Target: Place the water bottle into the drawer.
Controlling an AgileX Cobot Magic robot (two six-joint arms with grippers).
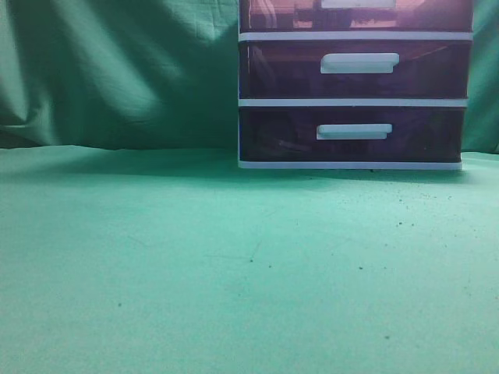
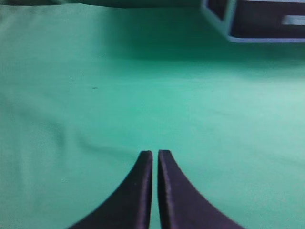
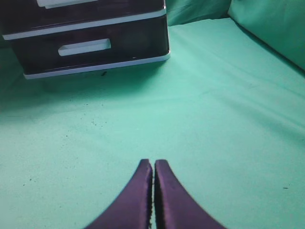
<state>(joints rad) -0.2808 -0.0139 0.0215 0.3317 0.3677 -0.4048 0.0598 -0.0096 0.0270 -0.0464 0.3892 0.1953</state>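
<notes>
The reddish-pink drawer (image 1: 288, 14) is the top one of a white-framed drawer unit (image 1: 355, 102) at the back right; only its lower part shows, and it looks pushed in. The water bottle is out of view in all three views. My left gripper (image 2: 155, 152) is shut and empty above the green cloth, with the unit's corner (image 2: 238, 38) far ahead to its right. My right gripper (image 3: 153, 162) is shut and empty above the cloth, with the unit's lower drawers (image 3: 86, 46) ahead to its left. Neither gripper shows in the exterior view.
Two darker purple drawers (image 1: 355, 66) with white bar handles sit below the pink one. Green cloth (image 1: 195, 265) covers the table and hangs as a backdrop (image 1: 117, 70). A raised fold of cloth (image 3: 271, 28) lies at the right.
</notes>
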